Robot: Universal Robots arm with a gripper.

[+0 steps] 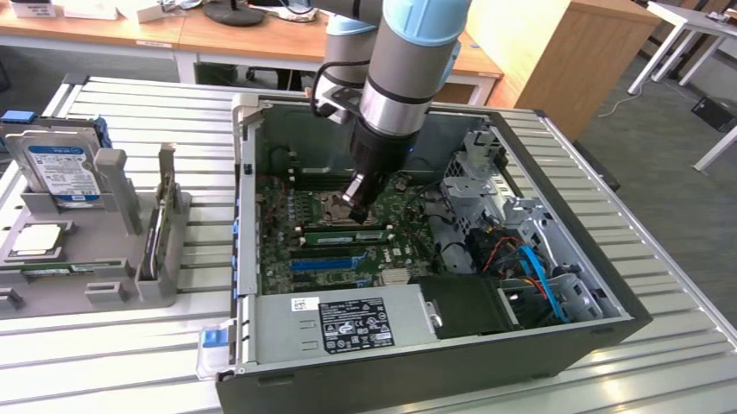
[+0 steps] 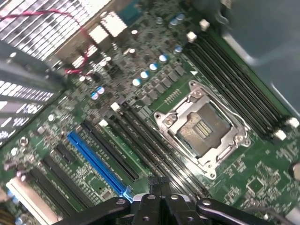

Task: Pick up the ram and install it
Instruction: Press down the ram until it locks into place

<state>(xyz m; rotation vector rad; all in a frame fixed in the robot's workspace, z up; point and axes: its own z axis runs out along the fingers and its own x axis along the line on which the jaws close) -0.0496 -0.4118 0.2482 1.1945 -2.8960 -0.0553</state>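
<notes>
A bench [image 1: 674, 285] of pale metal slats carries everything. An open black computer case [image 1: 461, 366] rests on it, covering the middle and reaching toward the bench's edge at the exterior view's right. A grey parts holder [image 1: 69, 289] sits on the slats near the edge at the exterior view's left, just beside the case.

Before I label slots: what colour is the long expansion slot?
Bright blue, clearest in the wrist view.

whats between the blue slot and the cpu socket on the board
Several long black slots run side by side between the blue slot and the cpu socket, as the wrist view shows.
</notes>
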